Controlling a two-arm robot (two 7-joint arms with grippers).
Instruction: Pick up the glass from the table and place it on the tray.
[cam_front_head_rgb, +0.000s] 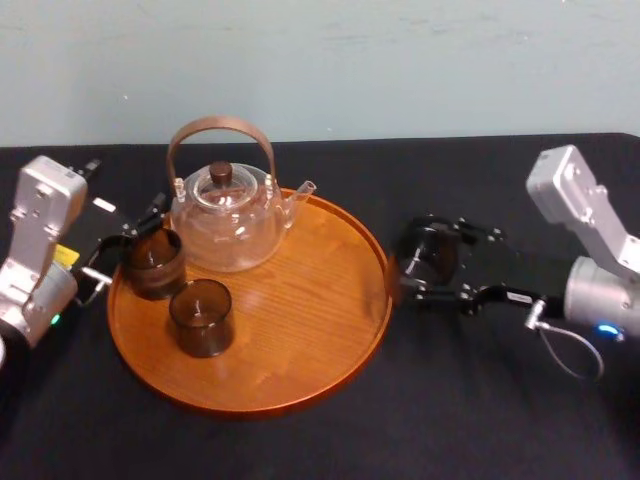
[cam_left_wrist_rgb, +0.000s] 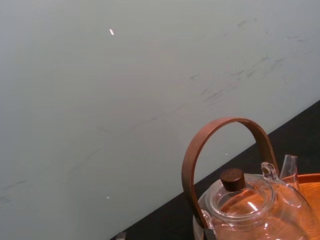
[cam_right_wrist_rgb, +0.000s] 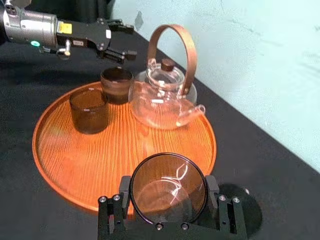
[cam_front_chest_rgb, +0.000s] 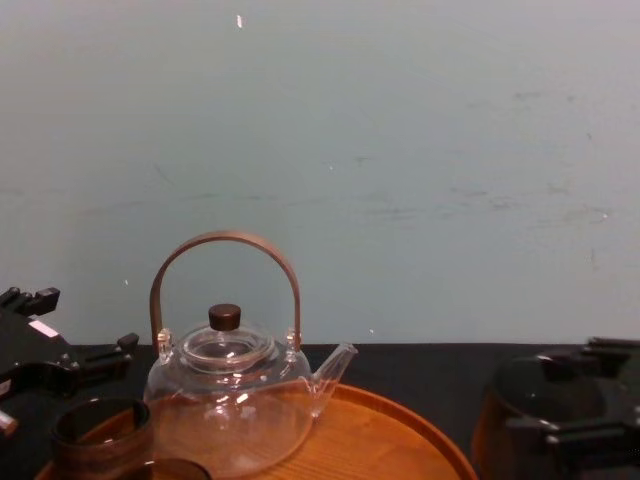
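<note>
Right gripper (cam_front_head_rgb: 418, 258): fingers clamped on amber glass (cam_front_head_rgb: 434, 250), just beside right rim of tray (cam_front_head_rgb: 300, 345), over table (cam_front_head_rgb: 480, 420). Left gripper (cam_front_head_rgb: 130, 243): fingers spread, at tray's left edge beside second glass (cam_front_head_rgb: 155, 265). Teapot (cam_front_head_rgb: 225, 215), third glass (cam_front_head_rgb: 201, 316): on tray

The chest view's bottom edge cuts off the tray (cam_front_chest_rgb: 400, 425), the teapot (cam_front_chest_rgb: 230, 400) base and the dark glass (cam_front_chest_rgb: 100, 432) at 7 o'clock. The right claw (cam_front_chest_rgb: 548, 400) and its held glass (cam_front_chest_rgb: 500, 420) sit blurred and clipped at 4 o'clock. In the head view the left claw (cam_front_head_rgb: 140, 238) merges with that dark glass at the tray's 9 o'clock, so contact cannot be told.
</note>
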